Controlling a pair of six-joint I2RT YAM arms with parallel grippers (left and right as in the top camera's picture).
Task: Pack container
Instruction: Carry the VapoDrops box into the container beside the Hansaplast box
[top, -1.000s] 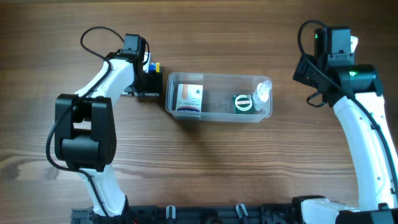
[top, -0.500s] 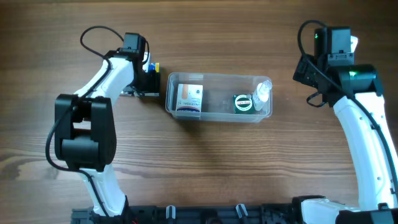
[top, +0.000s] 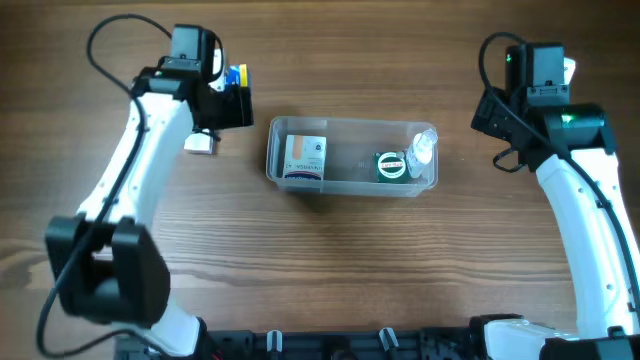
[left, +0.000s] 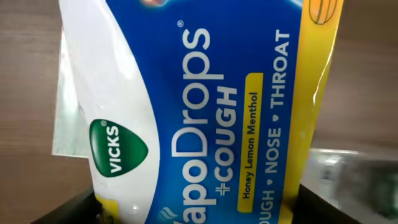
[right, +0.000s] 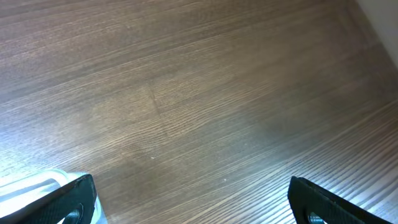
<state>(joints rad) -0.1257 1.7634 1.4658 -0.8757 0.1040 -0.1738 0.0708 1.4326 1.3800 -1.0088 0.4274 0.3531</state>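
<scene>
The container (top: 350, 186) is a clear tub in the middle of the table. It holds a white and purple box (top: 304, 158), a square green box (top: 389, 166) and a small clear bottle (top: 421, 149). My left gripper (top: 230, 98) is to the left of the container and raised off the table. It is shut on a blue, white and yellow Vicks cough-drop bag (top: 238, 76), which fills the left wrist view (left: 205, 106). My right gripper (right: 193, 199) is open and empty over bare wood, right of the container (right: 31, 183).
A small flat white packet (top: 201, 143) lies on the table under my left arm; it shows behind the bag in the left wrist view (left: 67, 118). The table is brown wood.
My left arm has lifted and swung left and back with the bag in its jaws, uncovering the white packet. The right arm has not moved.
</scene>
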